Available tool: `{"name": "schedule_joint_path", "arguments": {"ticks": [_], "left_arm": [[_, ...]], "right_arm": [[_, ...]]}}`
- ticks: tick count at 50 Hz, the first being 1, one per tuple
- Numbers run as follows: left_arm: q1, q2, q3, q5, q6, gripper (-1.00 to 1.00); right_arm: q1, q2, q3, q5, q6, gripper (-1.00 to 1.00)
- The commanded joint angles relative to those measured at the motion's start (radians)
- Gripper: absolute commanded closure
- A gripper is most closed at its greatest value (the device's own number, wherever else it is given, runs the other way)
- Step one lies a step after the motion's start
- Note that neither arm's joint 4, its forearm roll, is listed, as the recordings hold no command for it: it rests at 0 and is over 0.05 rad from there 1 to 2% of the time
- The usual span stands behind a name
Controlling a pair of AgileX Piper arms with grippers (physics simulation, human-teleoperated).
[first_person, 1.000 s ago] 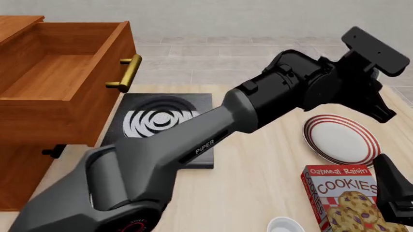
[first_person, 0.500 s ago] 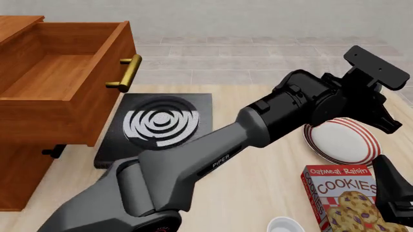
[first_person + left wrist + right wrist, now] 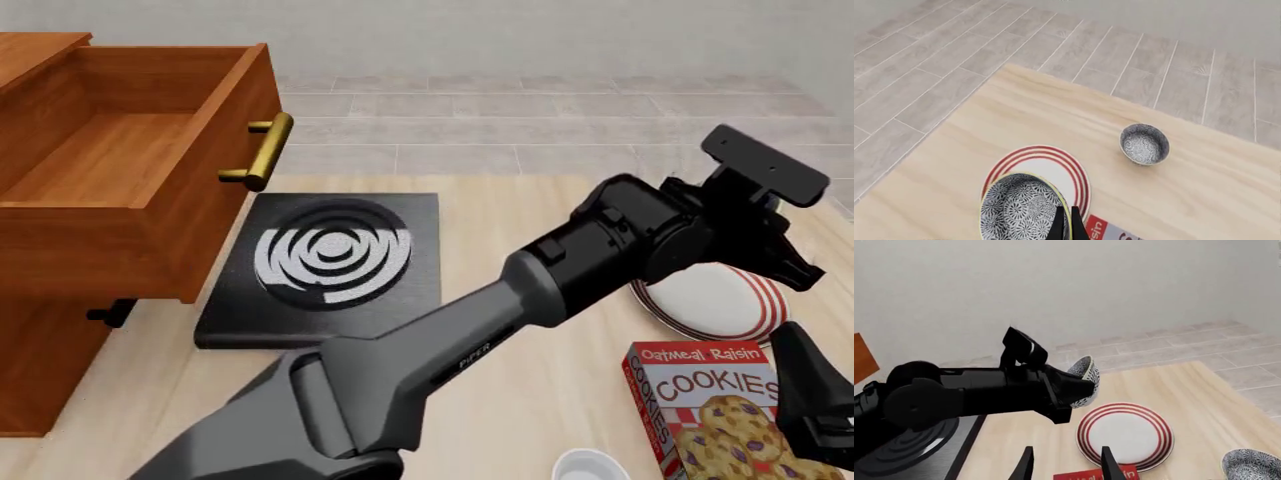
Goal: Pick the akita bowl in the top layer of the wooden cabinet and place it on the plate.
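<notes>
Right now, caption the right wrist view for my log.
Left gripper holds the akita bowl tilted above the plate.

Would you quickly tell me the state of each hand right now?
Left hand: closed on the akita bowl, above the plate.
Right hand: open, holding nothing.

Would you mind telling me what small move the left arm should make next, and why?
Probably lower straight down before releasing: the left gripper holds the bowl tilted in the air above the plate's edge, not touching it yet, so letting go now might tip it.
</notes>
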Motion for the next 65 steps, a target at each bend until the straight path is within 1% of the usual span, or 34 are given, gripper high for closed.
{"name": "schedule_joint_path", "arguments": {"ticks": [1, 4, 7, 10, 11, 22, 32, 42, 51, 59, 65], "left_arm": [[0.006, 0.02, -0.03, -0.015, -0.049, 1.0], [0.008, 0.025, -0.029, -0.022, -0.061, 1.0], [0.006, 0.029, -0.029, -0.029, -0.11, 1.0], [0.009, 0.036, -0.029, -0.037, -0.139, 1.0], [0.012, 0.038, -0.029, -0.038, -0.125, 1.0], [0.01, 0.055, -0.029, -0.056, -0.152, 1.0], [0.002, 0.073, -0.029, -0.073, -0.157, 1.0], [0.009, 0.101, -0.03, -0.092, -0.186, 1.0], [0.009, 0.129, -0.03, -0.107, -0.192, 1.0], [0.003, 0.144, -0.03, -0.121, -0.212, 1.0], [0.0, 0.153, -0.03, -0.128, -0.224, 1.0]], "right_arm": [[-0.006, 0.0, 0.002, 0.001, 0.013, -1.0], [-0.007, -0.001, 0.003, 0.002, 0.016, -1.0], [-0.007, -0.001, 0.003, 0.003, 0.018, -1.0], [-0.009, -0.002, 0.003, 0.004, 0.019, -1.0], [-0.009, -0.002, 0.003, 0.004, 0.02, -1.0], [-0.01, -0.002, 0.006, 0.005, 0.026, -1.0], [-0.013, -0.002, 0.008, 0.005, 0.034, -1.0], [-0.015, 0.003, 0.013, 0.003, 0.05, -1.0], [-0.017, 0.054, 0.017, -0.045, 0.06, -1.0], [-0.018, 0.032, 0.019, -0.021, 0.069, -1.0], [-0.019, 0.036, 0.019, -0.025, 0.07, -1.0]]}}
